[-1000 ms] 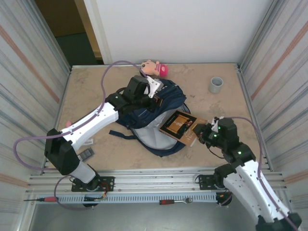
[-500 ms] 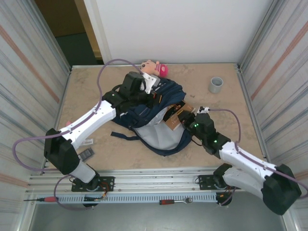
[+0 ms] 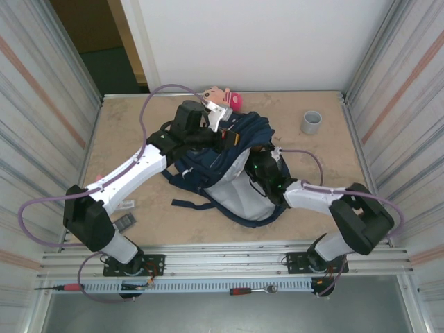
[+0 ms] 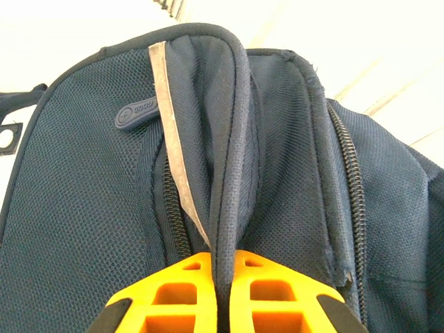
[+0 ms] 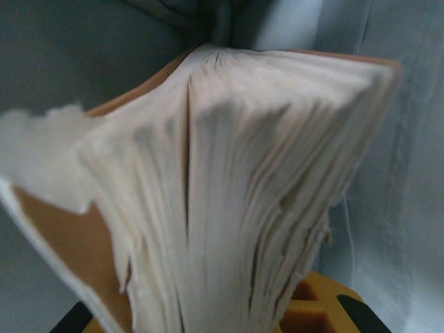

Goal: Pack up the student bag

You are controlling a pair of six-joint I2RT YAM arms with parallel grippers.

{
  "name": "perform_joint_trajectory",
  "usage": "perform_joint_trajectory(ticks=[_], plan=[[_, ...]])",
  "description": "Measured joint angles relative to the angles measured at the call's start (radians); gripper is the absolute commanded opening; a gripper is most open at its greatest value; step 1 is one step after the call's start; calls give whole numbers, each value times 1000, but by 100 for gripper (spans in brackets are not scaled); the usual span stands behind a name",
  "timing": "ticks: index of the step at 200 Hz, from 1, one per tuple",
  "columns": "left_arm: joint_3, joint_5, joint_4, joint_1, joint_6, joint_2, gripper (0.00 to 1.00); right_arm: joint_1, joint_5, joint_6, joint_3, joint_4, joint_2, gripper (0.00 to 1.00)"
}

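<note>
1. Left pincer (image 4: 223, 281): closed on a raised fold of the opening rim of the large navy-blue fabric backpack (image 3: 254, 130). Its orange fingers (image 4: 173, 295) pinch the piped edge just beside the zip. Judged purpose: to lift the rim so that the mouth stands open.
2. Right pincer (image 5: 201, 316): gripping a thick paper book with a tan cover (image 5: 229, 173) by its lower end, the pages fanning upward. Pale grey-blue lining lies on both sides of the book. In the top view this arm reaches into the backpack's mouth at centre frame.
3. Location of the backpack: lying on the beige stone-look counter (image 3: 125, 132) at centre frame, with its pale lining (image 3: 232, 198) exposed toward lower centre.
4. Step in hand, as judged: inserting the book. It appears to be inside the compartment but is not yet released.
5. Risk: the loose, frayed pages may catch on the lining, and the narrow pinch on the rim could slip.
6. Outside the backpack: a pink-capped soft doll (image 3: 223, 97) at upper centre, just beside the backpack, and a small grey cup (image 3: 311, 122) at upper right, well apart.
</note>
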Motion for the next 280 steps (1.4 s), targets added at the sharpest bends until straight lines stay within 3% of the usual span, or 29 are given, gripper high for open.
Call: perform_joint_trajectory(ticks=[36,77,100,115,131,153,161,215,252,280], plan=[[0,11,0,5,2,0,0,0,11,37,68,15,117,15],[-11,-6,-4,18,18,0,0,-1,-16,76,120,-24,198,43],[-13,-23,-5,18,32,0,0,-1,-45,87,120,-90,198,64],[-23,-29,-5,22,43,-3,0,-1,-61,86,120,-150,184,68],[-36,-33,-6,26,55,-10,0,-2,-71,77,115,-216,142,78],[-44,-48,-14,31,80,-25,0,-15,-93,55,105,-308,48,83],[-45,-55,-17,32,89,-30,0,-24,-99,44,103,-345,9,90],[-78,-72,-28,33,134,-37,0,-107,-203,-79,90,-637,-308,91],[-103,-72,-25,29,152,-38,0,-275,-343,-215,111,-897,-527,89],[-114,-88,-27,-3,198,-36,0,-396,-418,-362,244,-1130,-604,88]])
